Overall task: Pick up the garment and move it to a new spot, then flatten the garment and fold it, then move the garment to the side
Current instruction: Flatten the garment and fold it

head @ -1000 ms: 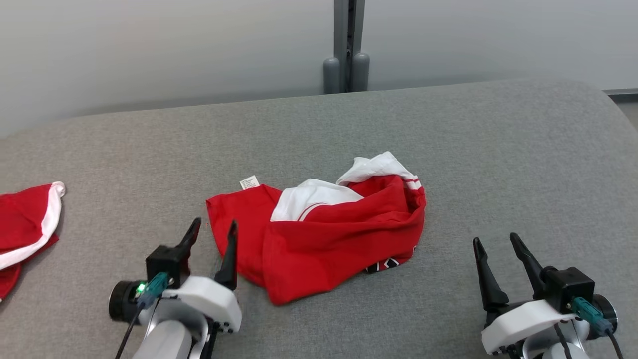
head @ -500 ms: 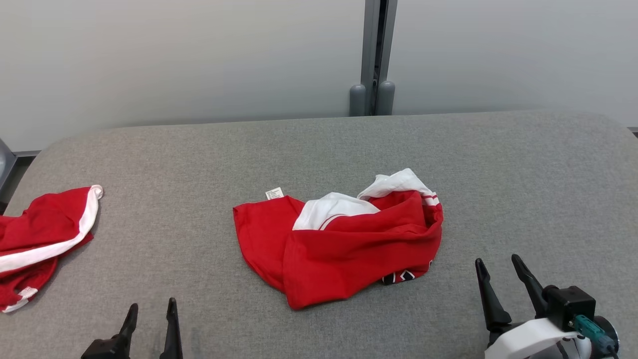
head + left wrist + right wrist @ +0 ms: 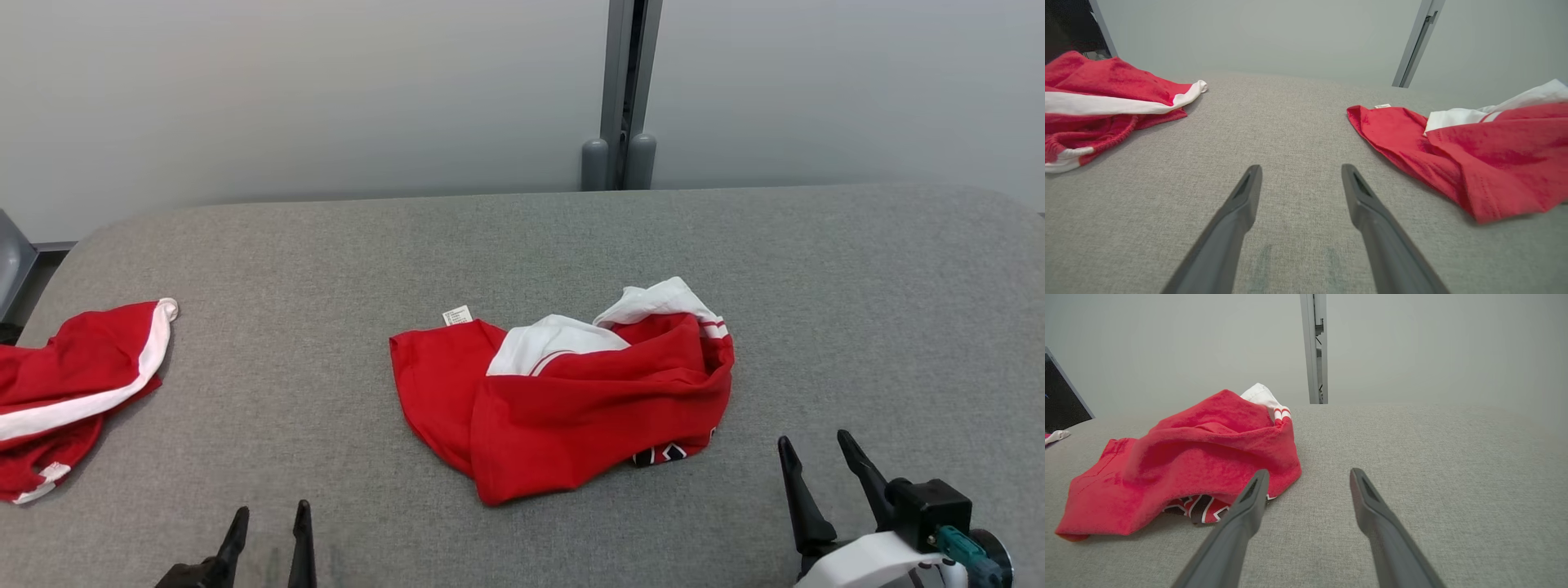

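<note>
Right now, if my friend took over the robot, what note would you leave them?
Left gripper: open, empty, over the grey cushion, left of the garment.
Right gripper: open, empty, right of the garment, apart from it.
Garment: crumpled red-and-white heap mid-cushion, unheld.
Second red garment: far left edge.
Done: no flattening or folding shows.
Left: pick up, move, flatten, fold, set aside.
</note>
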Robot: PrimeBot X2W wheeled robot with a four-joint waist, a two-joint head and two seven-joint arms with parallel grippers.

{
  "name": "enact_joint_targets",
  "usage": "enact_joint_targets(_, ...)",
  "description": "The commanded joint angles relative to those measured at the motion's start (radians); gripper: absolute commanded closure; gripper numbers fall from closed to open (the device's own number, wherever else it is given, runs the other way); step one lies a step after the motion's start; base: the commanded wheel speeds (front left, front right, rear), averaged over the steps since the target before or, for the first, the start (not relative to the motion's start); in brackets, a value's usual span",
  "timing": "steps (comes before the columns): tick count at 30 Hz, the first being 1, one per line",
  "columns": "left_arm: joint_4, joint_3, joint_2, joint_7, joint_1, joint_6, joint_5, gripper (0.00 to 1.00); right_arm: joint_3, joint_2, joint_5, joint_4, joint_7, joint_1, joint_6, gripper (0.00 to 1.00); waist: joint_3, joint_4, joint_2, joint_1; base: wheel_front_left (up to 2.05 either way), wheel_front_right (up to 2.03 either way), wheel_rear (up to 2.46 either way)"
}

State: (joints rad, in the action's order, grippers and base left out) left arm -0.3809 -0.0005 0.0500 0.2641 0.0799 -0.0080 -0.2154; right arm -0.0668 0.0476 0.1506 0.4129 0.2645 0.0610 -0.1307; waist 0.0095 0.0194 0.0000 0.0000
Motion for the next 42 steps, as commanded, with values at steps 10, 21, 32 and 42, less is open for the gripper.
enact_joint_targets(10,-0.027,-0.088,0.003,0.001,-0.032,-0.006,-0.040,0.00,-0.024,0.008,-0.003,0.008,0.000,0.138,0.000,0.00,0.025,0.084,0.0000,0.0000,0.00,0.00,0.00)
enact_joint_targets(21,-0.035,-0.132,0.002,0.001,-0.065,-0.007,-0.037,0.00,-0.031,0.084,0.041,0.242,0.000,0.417,0.000,0.00,0.098,0.219,0.0000,0.0000,0.00,0.00,0.00)
enact_joint_targets(32,-0.030,-0.152,0.002,0.001,-0.088,0.007,-0.067,0.00,-0.067,0.134,0.119,0.527,-0.009,0.560,0.000,0.00,0.149,0.261,0.0000,0.0000,0.00,0.00,0.00)
enact_joint_targets(42,-0.018,-0.175,0.002,0.001,-0.114,0.016,-0.093,0.00,-0.152,0.157,0.189,0.562,0.001,0.614,0.000,1.00,0.164,0.255,0.0000,0.0000,0.00,0.00,0.00)
